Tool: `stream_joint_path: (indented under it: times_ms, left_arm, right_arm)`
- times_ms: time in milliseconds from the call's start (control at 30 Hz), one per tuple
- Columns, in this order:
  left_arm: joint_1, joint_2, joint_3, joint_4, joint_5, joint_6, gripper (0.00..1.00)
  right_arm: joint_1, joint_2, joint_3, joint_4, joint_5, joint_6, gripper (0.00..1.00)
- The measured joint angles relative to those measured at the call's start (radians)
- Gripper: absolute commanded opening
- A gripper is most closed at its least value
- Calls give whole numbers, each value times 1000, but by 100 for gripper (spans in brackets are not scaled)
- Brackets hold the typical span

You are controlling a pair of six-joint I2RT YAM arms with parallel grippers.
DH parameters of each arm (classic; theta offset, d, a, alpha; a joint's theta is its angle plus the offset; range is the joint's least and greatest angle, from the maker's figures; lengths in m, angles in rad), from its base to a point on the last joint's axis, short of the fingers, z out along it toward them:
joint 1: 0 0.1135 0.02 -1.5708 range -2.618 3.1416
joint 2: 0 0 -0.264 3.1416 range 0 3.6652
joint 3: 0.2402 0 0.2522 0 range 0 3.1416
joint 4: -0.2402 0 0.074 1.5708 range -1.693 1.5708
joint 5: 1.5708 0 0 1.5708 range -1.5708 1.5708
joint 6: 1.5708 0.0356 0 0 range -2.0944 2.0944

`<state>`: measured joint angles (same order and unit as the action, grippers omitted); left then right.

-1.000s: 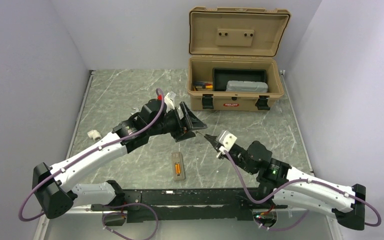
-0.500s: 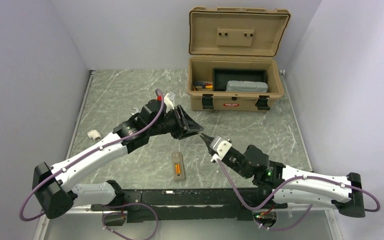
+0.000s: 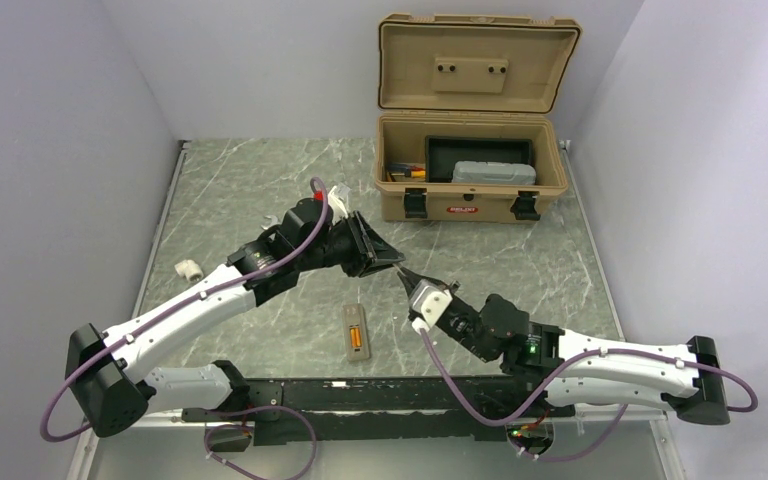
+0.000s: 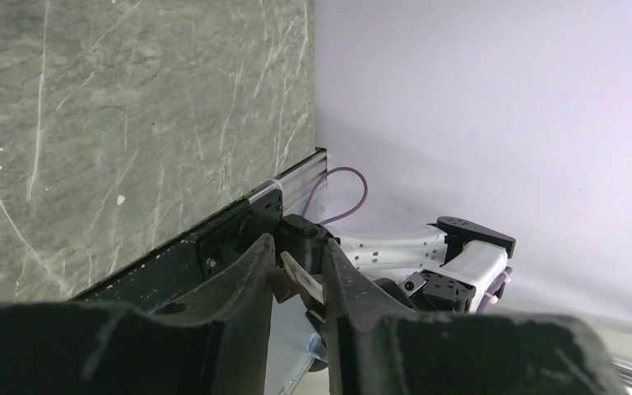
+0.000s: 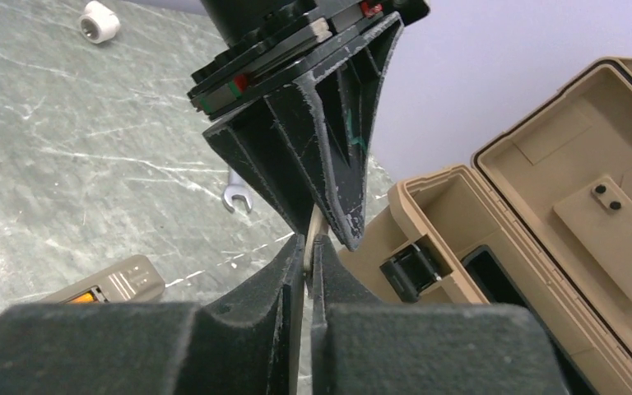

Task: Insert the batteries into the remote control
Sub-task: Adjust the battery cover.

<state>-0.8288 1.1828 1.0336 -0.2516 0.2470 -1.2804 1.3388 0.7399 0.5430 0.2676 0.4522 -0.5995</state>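
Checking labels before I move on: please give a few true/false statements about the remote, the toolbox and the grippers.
1. The remote lies on the table. True.
2. The toolbox lid is shut. False: it stands open.
3. The right gripper pinches a thin tan piece. True.
4. The white fitting is in the toolbox. False: it lies on the table near the left edge.
5. The left gripper rests on the remote. False: it is at the right gripper's tip, apart from the remote.
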Motion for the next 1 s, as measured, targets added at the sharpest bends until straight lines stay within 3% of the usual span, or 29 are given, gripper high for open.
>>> stream_joint_path:
  times_ms: [300,700,1000]
  left_arm:
    - [-6,2,0,26,19,-17,10]
    - [-6,6,0,31,20,-11,0]
    - [-6,-34,-74,75,-37,67,0]
  right_arm:
    - [6,-2,0,-38,-93,24,44]
    - [7,-53,0,-18,-198,146,50]
    - [8,-131,95,-66,-36,442,49]
